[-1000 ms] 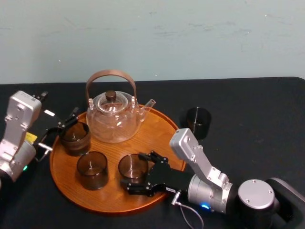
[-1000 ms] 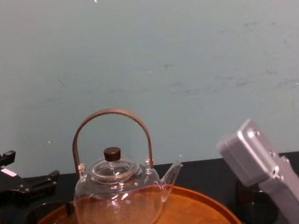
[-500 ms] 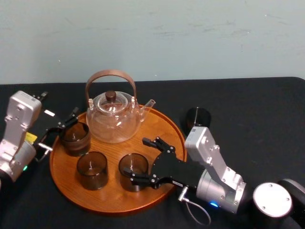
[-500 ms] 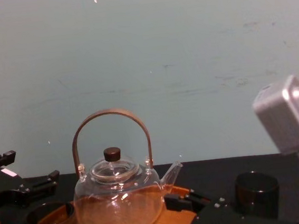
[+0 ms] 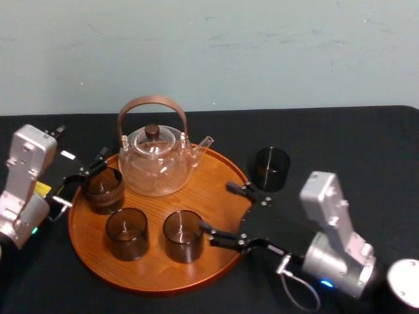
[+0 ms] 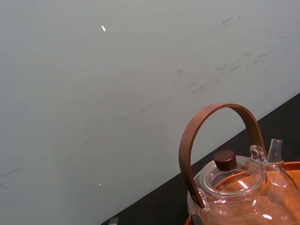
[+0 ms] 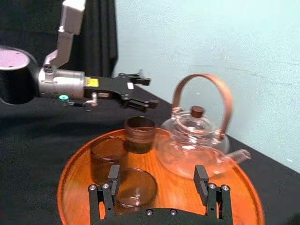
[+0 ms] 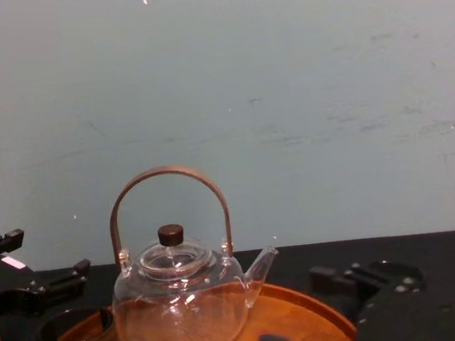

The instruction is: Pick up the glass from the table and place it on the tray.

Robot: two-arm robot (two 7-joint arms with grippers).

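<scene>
On the black table (image 5: 366,150), just right of the tray (image 5: 150,271), a dark glass (image 5: 272,168) is seen upright, off the tray. A teapot (image 5: 156,160) and three other glasses are carried on the tray. The right gripper (image 5: 219,208) is positioned over the tray's right rim, fingers spread, nothing grasped, near the front-right glass (image 5: 182,234). The left gripper (image 5: 82,178) is noted at the tray's left edge, fingers apart, beside the rear-left glass (image 5: 103,188).

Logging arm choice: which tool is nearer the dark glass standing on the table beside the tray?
Right. The right tool is open at the tray's right rim, beside the glass; the left tool sits at the tray's left edge.
</scene>
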